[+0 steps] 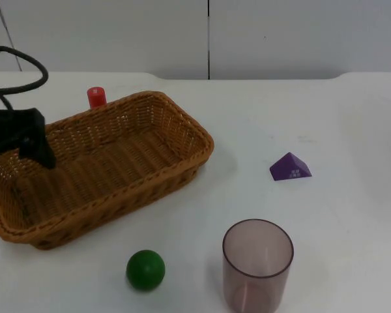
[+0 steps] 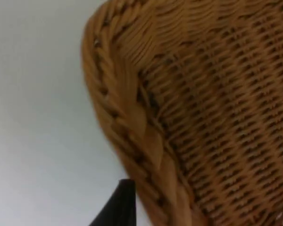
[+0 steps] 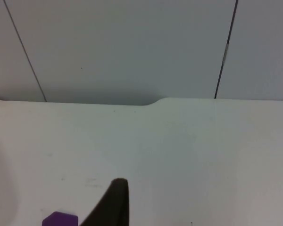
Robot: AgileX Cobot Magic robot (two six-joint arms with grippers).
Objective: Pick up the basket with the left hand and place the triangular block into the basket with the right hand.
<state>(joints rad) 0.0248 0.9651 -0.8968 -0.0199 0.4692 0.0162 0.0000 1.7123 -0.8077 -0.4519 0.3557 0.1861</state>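
Left claw (image 1: pixel 42 153) sits at basket (image 1: pixel 117 163) rim, frame left, for lifting; finger state unclear. Triangular block (image 1: pixel 290 167) waits mid-right on desk (image 1: pixel 352 228).

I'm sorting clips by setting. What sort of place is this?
Probably a robot test bench: a bare white table against a grey partition wall, with practice props, a wicker basket and a purple triangular block.

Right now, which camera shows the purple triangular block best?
The top view: the whole purple triangular block lies on the table right of the basket. The right wrist view catches just a purple sliver of it.
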